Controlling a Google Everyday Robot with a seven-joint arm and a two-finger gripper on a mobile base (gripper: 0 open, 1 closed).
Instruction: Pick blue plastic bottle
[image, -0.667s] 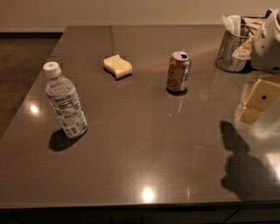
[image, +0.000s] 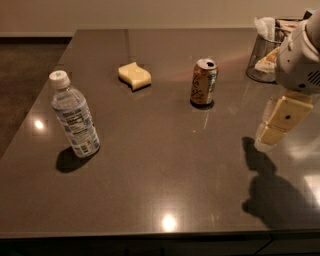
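Pincer (image: 278, 125) at far right over counter (image: 165, 170); open or closed: can't tell. Blue plastic bottle (image: 75, 116) upright at far left, near the counter edge, well apart from pincer. Risks: tall, light btl tips if clipped and could roll off the edge; arm sweep may hit can (image: 203, 82). Label print unreadable on both.
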